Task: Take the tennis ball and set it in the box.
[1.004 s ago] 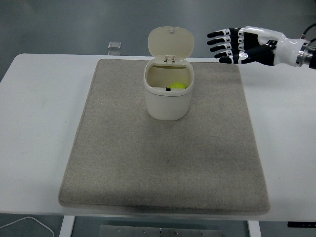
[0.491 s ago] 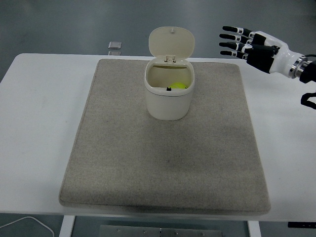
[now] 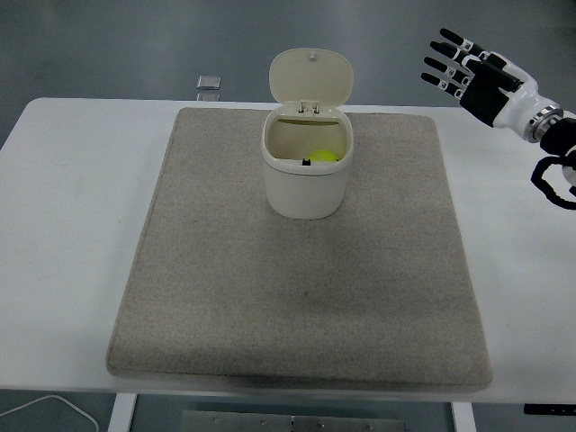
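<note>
No legible writing anywhere. The tennis ball (image 3: 325, 155) lies inside the box (image 3: 306, 175), lid upright, on the mat (image 3: 225, 297). Right hand (image 3: 475, 79) above the table's (image 3: 72, 198) far right, fingers spread, empty, well apart from the box.

The mat (image 3: 297, 297) is looking like a rough, matt grey-beige felt or woven cloth. The box (image 3: 304, 180) is showing as smooth cream plastic with a soft sheen, lid included. The tennis ball (image 3: 325, 156) inside is looking fuzzy yellow. The table (image 3: 72, 225) is coming across smooth, white and slightly glossy. The right hand (image 3: 477, 81) is looking like hard black and white plastic.
</note>
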Controlling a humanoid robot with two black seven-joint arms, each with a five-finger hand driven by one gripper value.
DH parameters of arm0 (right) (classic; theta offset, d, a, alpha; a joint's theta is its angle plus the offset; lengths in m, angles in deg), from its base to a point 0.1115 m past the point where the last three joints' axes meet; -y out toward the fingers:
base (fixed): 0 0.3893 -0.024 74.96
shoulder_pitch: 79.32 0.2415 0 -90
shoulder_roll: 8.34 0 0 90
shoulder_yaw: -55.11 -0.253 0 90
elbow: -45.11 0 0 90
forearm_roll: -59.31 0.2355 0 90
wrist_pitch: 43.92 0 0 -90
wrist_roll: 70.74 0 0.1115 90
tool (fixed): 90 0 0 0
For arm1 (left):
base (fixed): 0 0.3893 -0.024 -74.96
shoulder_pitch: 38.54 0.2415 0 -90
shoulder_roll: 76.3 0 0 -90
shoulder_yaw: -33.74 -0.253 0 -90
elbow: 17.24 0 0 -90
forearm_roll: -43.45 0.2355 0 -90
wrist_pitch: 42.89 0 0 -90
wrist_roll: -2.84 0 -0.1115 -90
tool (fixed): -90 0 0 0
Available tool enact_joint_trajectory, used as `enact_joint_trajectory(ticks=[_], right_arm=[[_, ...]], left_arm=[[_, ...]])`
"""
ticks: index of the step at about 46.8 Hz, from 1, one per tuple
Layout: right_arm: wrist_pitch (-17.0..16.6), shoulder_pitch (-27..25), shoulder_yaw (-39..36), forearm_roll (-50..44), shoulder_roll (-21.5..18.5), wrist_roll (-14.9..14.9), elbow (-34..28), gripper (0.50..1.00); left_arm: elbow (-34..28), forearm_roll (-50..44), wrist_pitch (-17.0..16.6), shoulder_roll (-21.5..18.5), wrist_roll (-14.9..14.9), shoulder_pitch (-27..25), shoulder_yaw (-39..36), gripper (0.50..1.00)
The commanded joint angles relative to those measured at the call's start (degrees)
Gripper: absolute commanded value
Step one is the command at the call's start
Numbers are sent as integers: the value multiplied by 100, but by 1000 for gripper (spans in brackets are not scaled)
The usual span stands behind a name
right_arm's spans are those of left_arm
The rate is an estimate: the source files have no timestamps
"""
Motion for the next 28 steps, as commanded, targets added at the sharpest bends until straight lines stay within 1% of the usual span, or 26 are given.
enact_joint_trajectory(ticks=[1, 2, 3, 4, 5, 28], right_arm=[[14, -115, -96, -18, -100, -11, -35, 862], [14, -133, -96, -61, -118, -2, -35, 864], [5, -151, -105, -79, -136, 16, -35, 882], [5, -151, -105, -79, -145, 25, -44, 923], [5, -159, -105, -105, -136, 25, -44, 930], [-3, -239, -114, -167, -110, 42, -44, 930]], left_arm=[[0, 3, 0, 0, -3, -6, 0, 996], [0, -6, 0, 0, 6, 2, 0, 996], [0, -6, 0, 0, 6, 2, 0, 996], [0, -6, 0, 0, -3, 2, 0, 996], [0, -6, 0, 0, 6, 2, 0, 996], [0, -6, 0, 0, -3, 2, 0, 996]])
